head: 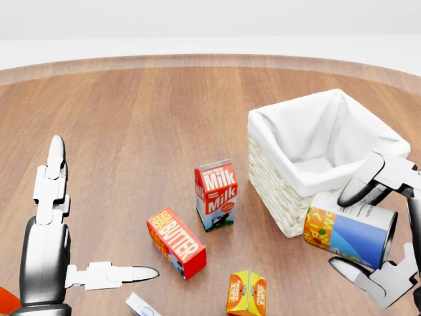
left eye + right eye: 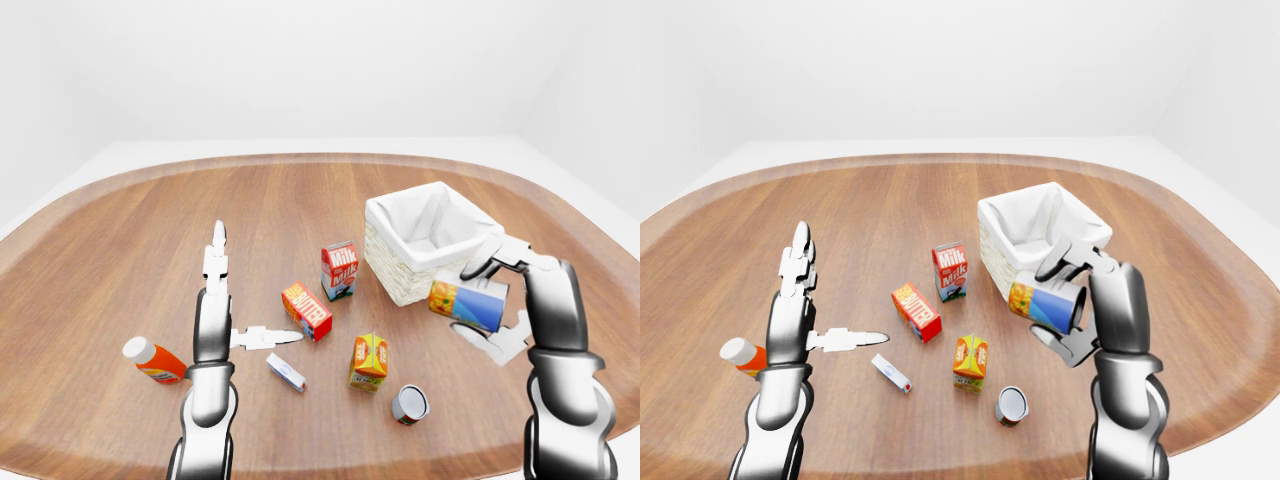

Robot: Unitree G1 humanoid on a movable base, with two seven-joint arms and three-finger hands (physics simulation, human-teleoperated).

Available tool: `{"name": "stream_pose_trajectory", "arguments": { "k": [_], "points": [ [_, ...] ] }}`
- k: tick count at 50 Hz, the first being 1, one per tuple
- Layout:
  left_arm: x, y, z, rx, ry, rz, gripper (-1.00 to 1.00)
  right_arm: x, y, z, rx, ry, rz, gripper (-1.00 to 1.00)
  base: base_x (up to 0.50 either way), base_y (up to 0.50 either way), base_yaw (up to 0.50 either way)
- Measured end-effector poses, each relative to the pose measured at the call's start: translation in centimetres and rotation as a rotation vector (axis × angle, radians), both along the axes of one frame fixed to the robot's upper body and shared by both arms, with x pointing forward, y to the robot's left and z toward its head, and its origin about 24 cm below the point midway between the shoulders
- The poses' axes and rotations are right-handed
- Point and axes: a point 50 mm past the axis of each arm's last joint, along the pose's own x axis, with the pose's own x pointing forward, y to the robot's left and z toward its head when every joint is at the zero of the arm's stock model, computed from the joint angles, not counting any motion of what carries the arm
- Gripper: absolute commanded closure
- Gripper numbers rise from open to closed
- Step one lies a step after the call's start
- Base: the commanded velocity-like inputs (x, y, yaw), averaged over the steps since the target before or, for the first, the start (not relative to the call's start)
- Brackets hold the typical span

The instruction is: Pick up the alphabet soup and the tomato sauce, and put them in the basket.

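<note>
Head view: my right hand (image 1: pixel 385 234) is clamped on the alphabet soup (image 1: pixel 348 230), held on its side off the table, just beside the basket (image 1: pixel 327 160). Left-eye view: my left hand (image 2: pixel 222 310) hovers with fingers spread apart; a second can (image 2: pixel 410 404) lies on the table near the juice carton (image 2: pixel 368 361).

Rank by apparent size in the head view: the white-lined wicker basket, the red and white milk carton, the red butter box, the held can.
1. White-lined wicker basket, clearly largest.
2. Orange and blue can, held sideways in the right hand; nearer the camera, so this rank is unsure.
3. Red and white milk carton and red butter box: look about alike.
</note>
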Motion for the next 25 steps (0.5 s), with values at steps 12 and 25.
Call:
{"name": "stream_pose_trajectory", "arguments": {
  "k": [12,25],
  "points": [
    [0.0,0.0,0.0,0.000,0.000,0.000,-1.00,-0.1,0.5,2.9,-0.003,-0.155,0.040,1.00,0.00,0.00,0.00],
    [0.0,0.0,0.0,0.000,0.000,0.000,-1.00,0.8,1.1,5.1,-0.040,-0.265,0.062,1.00,0.00,0.00,0.00]
  ]
}}
